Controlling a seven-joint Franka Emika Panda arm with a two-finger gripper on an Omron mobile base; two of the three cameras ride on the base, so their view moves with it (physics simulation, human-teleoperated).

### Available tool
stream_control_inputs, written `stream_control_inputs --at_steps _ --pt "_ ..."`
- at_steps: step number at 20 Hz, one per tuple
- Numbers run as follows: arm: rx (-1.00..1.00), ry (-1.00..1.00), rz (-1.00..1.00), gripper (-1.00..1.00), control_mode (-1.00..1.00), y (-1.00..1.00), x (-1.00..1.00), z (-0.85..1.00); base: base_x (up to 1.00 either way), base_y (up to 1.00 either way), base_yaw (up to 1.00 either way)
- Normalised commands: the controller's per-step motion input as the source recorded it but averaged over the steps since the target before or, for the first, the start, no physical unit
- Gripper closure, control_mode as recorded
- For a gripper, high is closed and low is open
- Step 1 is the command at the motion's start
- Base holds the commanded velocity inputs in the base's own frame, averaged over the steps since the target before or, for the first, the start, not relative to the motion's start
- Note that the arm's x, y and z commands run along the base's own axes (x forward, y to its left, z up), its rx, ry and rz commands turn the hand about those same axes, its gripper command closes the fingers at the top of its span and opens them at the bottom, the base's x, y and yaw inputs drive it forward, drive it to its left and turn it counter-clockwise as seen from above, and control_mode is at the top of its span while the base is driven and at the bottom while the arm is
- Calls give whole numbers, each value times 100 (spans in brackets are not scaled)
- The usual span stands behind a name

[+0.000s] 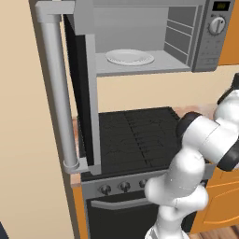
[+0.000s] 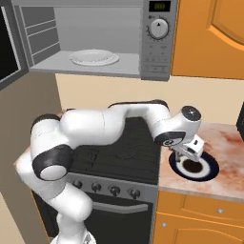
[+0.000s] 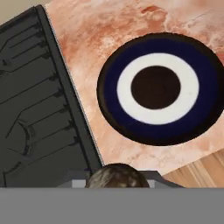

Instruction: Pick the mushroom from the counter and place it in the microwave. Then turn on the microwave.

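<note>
mushroom (image 3: 116,176) sits right at the gripper's fingertips in the hand view, a small brown lump with a mottled, darker cap, clenched between the two dark tips so that just its rounded top shows. the gripper (image 2: 189,153) grasps it above the counter (image 2: 228,143), lifted off the pinkish speckled slab.

just below and ahead of the gripper lies a round dish (image 3: 159,88) with a dark navy rim, a white ring and a dark brown centre; it rests flat on the counter and nothing lies in it. in the right base view the same dish (image 2: 209,167) is directly under the hand, partly covered by it.

to the gripper's side, touching the counter's edge, is the black stove top (image 3: 35,105) with its grates.

well above the gripper and off toward the arm's base side hangs the microwave (image 2: 159,52), its door (image 1: 84,98) swung wide open with the long grey handle (image 1: 58,93) standing upright. inside, a white plate (image 1: 130,57) lies flat on the floor of the cavity, and nothing is on the plate. the round knob (image 2: 158,28) and a small display (image 2: 160,6) sit on the panel beside the cavity.
</note>
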Motion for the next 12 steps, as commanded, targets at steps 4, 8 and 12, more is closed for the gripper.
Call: stream_control_inputs --at_steps 4,8,12 --pt "-7 -12 -8 100 -100 99 -79 67 0 0 0" --pt "-9 -1 -4 100 -100 100 -62 87 0 0 0" --pt "-10 0 0 100 -100 84 -52 100 0 0 0"
